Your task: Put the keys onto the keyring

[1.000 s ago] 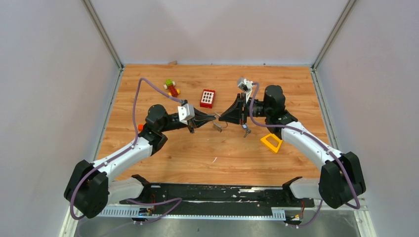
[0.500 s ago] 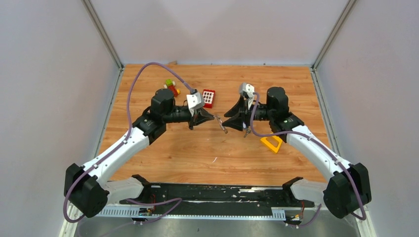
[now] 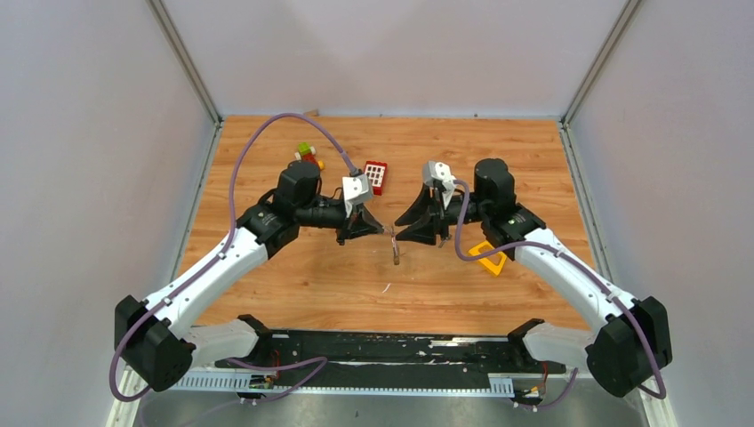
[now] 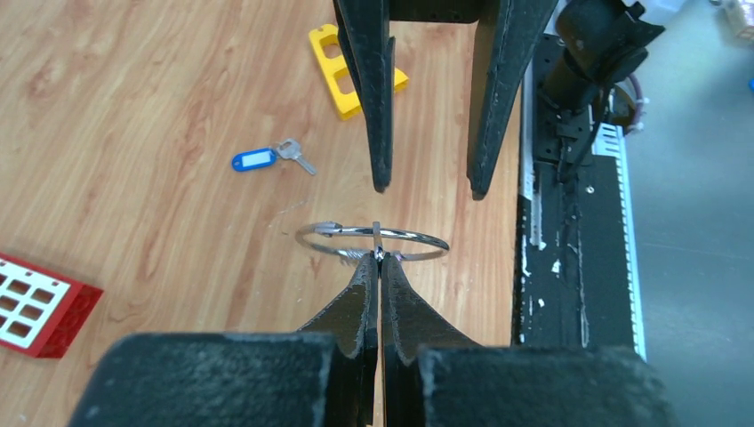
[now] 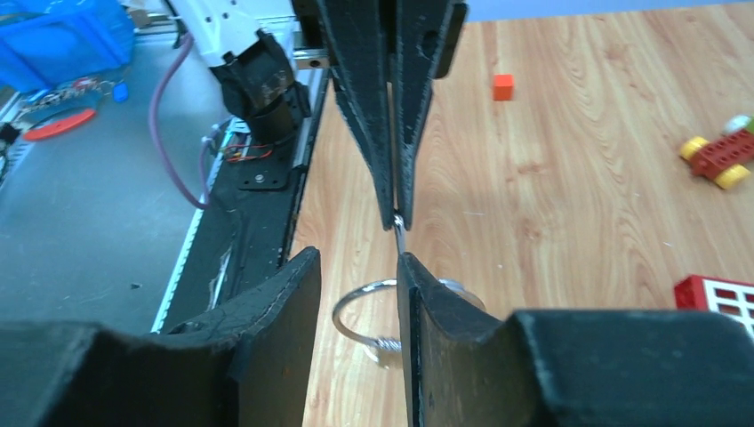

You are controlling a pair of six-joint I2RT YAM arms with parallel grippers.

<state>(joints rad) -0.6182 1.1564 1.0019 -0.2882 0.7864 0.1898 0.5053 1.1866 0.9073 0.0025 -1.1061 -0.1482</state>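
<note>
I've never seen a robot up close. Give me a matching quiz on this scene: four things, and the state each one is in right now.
Things:
1. keyring
2. blue-tagged key
3. left fingers
4. right fingers

States:
A. spread apart, holding nothing
B. pinched by its wire edge
C. lying loose on the wooden table
D. pressed shut

Pairs: 1-B, 2-C, 3-D, 4-A
</note>
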